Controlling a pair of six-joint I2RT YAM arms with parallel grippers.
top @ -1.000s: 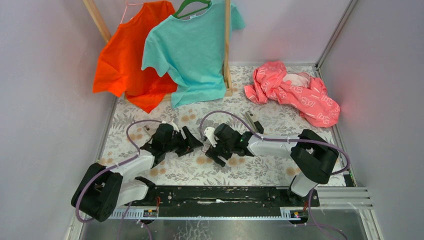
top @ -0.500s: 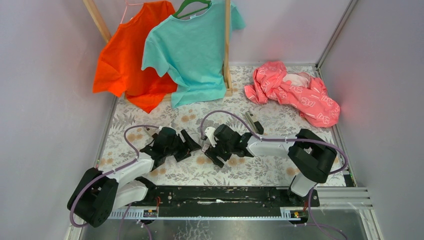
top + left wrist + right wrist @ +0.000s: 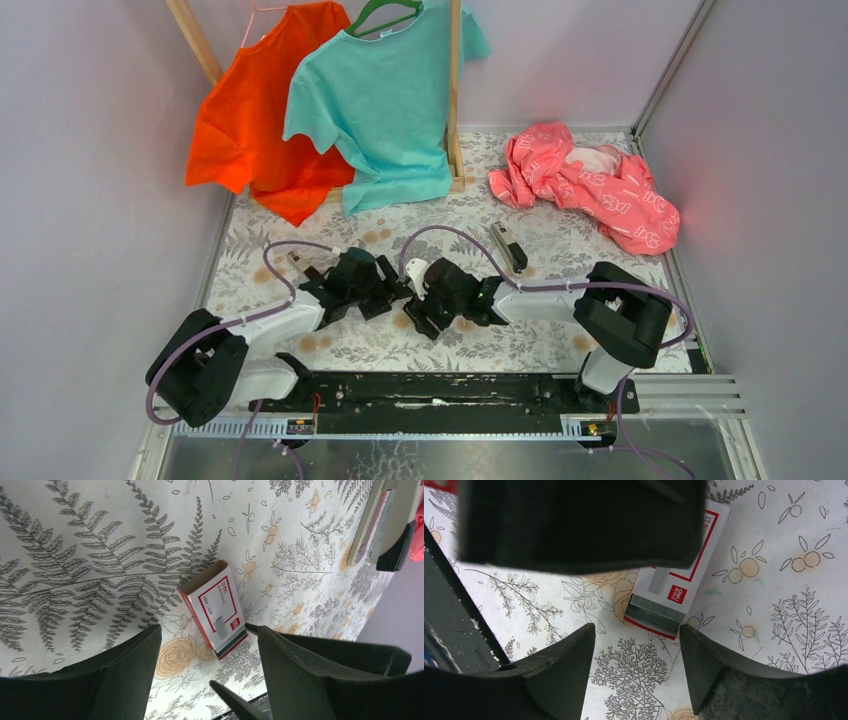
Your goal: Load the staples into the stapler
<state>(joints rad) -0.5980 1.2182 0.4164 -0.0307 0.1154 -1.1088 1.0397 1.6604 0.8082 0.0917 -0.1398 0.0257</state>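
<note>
One staples box (image 3: 215, 611) center frame, one stapler (image 3: 385, 520) upper right (left tool (image 3: 205, 642) and right tool (image 3: 636, 632) both released, spread wide).

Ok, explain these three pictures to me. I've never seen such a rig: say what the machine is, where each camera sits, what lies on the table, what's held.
The machine is two robot arms bolted at the table's near edge, each ending in a two-finger gripper. The wide picture comes from a fixed camera overhead. The other two come from cameras on the wrists, so the dark shapes at their bottom edge are that arm's own fingers. The left gripper and right gripper are both open and hold nothing. Both cameras look down on the staples box, lying on the flowered table, one end open on grey strips. The stapler lies farther back.
</note>
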